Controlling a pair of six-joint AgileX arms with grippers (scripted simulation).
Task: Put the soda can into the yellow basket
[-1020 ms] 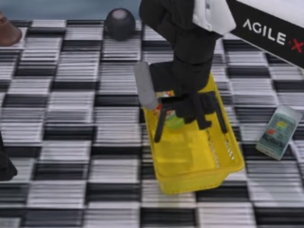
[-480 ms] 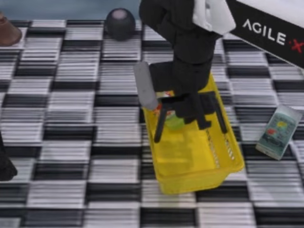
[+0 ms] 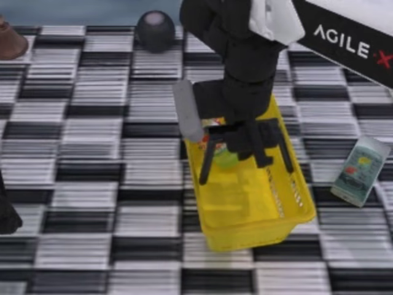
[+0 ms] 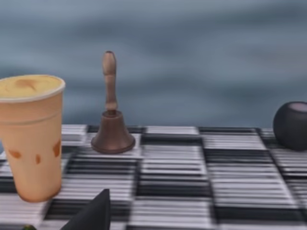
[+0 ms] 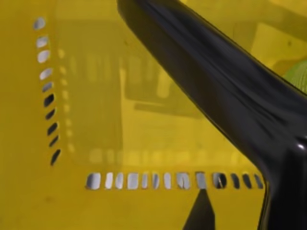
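The right gripper (image 3: 236, 147) hangs over the back end of the yellow basket (image 3: 270, 221), centre frame, with the soda can (image 3: 224, 155) beneath it; whether it grips the can I cannot tell. The can could strike the black handle (image 3: 207, 161) and tip out onto the surface.

— Basket and can? 
— Yellow basket (image 3: 249, 206), black handles; soda can (image 3: 225, 155), red over lime-green.

— Table? 
— Table (image 3: 92, 184): black-and-white striped checks. Brown bell (image 4: 112, 125), orange cup (image 4: 32, 136).
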